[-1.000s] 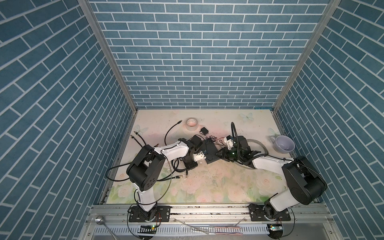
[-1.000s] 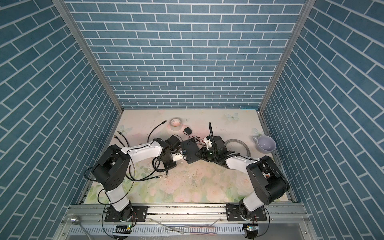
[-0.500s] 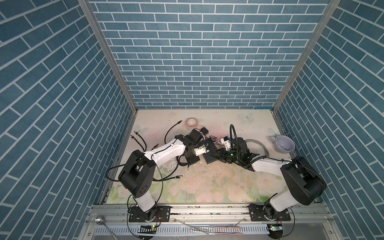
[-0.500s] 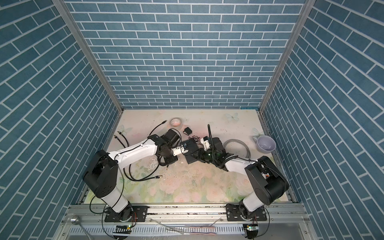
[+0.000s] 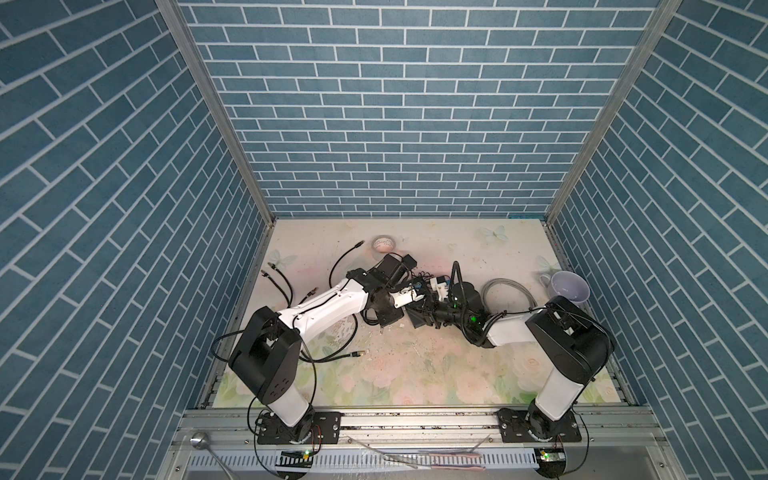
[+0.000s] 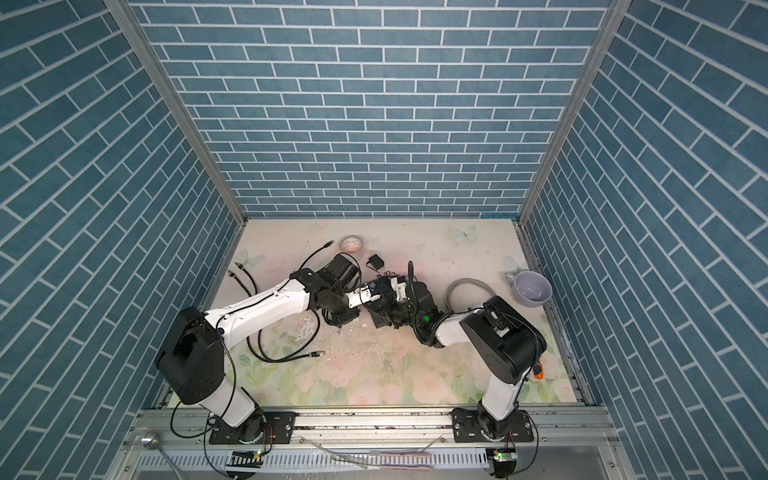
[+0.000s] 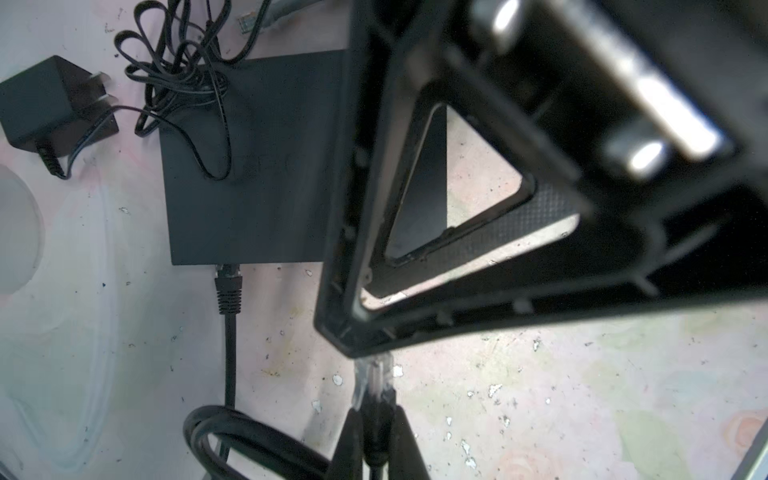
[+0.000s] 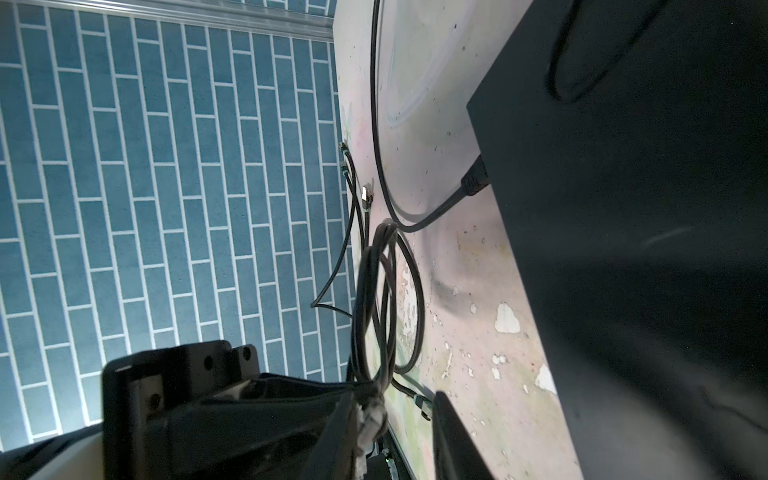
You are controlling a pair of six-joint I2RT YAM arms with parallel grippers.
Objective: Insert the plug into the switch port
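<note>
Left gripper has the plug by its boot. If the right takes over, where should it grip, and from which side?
Probably the clear head of the plug, the only part past the left gripper, clamped on its black boot. Bring the right gripper in from the tip end, jaws across the head's sides, tip left free for the switch.

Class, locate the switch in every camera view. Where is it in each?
Top view: switch, centre, partly hidden.
Top view: switch, centre, partly hidden.
Left wrist: switch, beside power adapter.
Right wrist: switch, big dark slab, close up.
Landmark: black connector seated in its edge, both wrist views.
</note>
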